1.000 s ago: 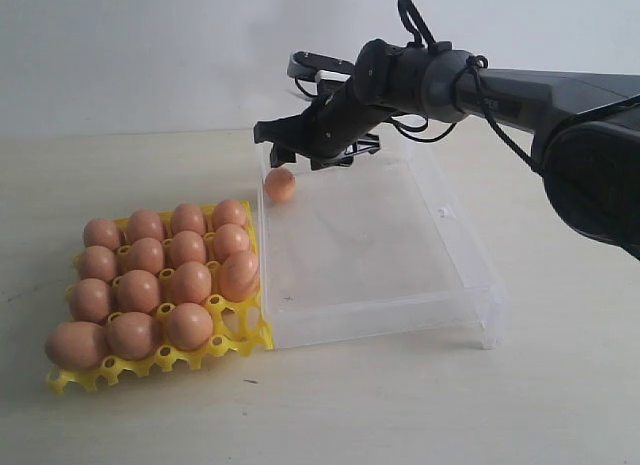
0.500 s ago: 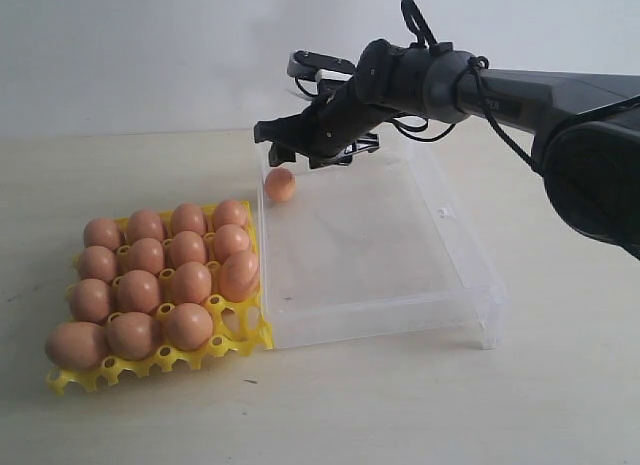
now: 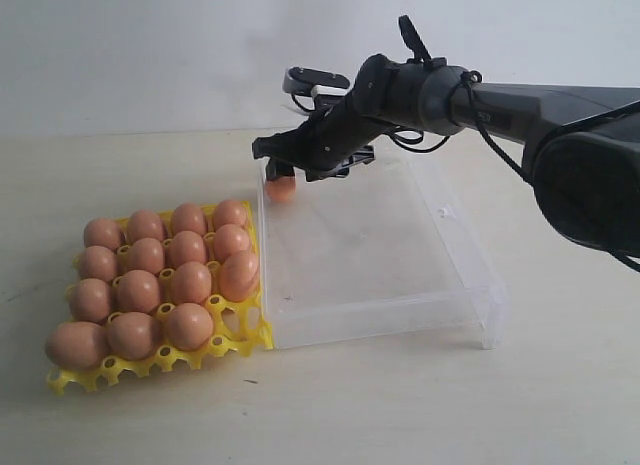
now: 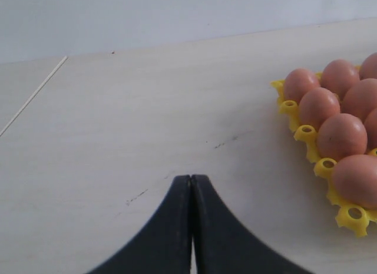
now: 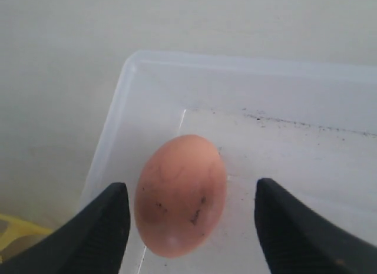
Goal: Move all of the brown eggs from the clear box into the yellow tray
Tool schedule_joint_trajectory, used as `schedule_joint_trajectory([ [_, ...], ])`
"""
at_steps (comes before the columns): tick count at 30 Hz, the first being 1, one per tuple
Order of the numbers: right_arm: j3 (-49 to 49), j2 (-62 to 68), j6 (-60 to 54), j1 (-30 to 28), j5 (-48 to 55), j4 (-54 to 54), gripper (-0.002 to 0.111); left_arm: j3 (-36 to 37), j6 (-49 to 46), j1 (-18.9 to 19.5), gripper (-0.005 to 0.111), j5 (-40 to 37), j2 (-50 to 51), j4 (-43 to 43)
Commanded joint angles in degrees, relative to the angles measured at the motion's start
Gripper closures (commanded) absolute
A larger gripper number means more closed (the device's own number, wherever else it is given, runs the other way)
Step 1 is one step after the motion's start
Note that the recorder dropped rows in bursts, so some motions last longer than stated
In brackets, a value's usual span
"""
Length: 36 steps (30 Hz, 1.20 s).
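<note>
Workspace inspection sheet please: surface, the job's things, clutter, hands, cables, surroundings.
Surface: pale wooden table, faint scuff marks.
Job's things: yellow tray holds brown eggs in every cell except one corner cell beside the clear box; lone egg lies in the box's far corner.
Clutter: nothing seen.
Hands: right hand open, fingers either side of the lone egg with gaps showing; left hand shut, above bare table beside the tray.
Cables: black cable loops along the right arm.
Surroundings: plain pale wall.
</note>
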<state>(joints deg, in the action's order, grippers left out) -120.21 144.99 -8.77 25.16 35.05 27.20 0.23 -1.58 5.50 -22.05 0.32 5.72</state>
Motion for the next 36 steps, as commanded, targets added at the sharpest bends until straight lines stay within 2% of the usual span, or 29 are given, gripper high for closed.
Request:
schedule_joint_trajectory([
  [1, -0.3, 0.0, -1.8, -0.4, -0.6, -0.1, 0.049, -0.2, 0.3, -0.4, 0.107, 0.5, -0.3, 0.1],
  [6, -0.3, 0.4, -7.6, -0.4, 0.2, 4.8, 0.049, -0.2, 0.3, -0.4, 0.107, 0.5, -0.3, 0.1],
  [17, -0.3, 1.9, -7.9, -0.4, -0.9, 5.8, 0.049, -0.2, 0.3, -0.4, 0.107, 0.5, -0.3, 0.1],
  [19, -0.3, 2.0, -7.9, -0.4, -1.0, 5.8, 0.055, -0.2, 0.3, -0.4, 0.107, 0.5, -0.3, 0.1],
  [20, -0.3, 2.1, -8.2, -0.4, -0.8, 6.0, 0.062, -0.2, 0.3, -0.4, 0.107, 0.5, -0.3, 0.1],
  [24, -0.6, 2.1, -8.1, -0.4, 0.6, 5.2, 0.108, -0.2, 0.3, -0.4, 0.107, 0.5, -0.3, 0.1],
  [32, -1.9, -1.1, -5.6, -1.1, 11.8, -5.1, 0.108, -0.2, 0.3, -0.4, 0.107, 0.5, -0.3, 0.1],
  [36, 2.6, -5.3, -3.0, -1.1, 13.5, -9.4, 0.108, -0.2, 0.3, -0.4, 0.107, 0.5, -0.3, 0.1],
])
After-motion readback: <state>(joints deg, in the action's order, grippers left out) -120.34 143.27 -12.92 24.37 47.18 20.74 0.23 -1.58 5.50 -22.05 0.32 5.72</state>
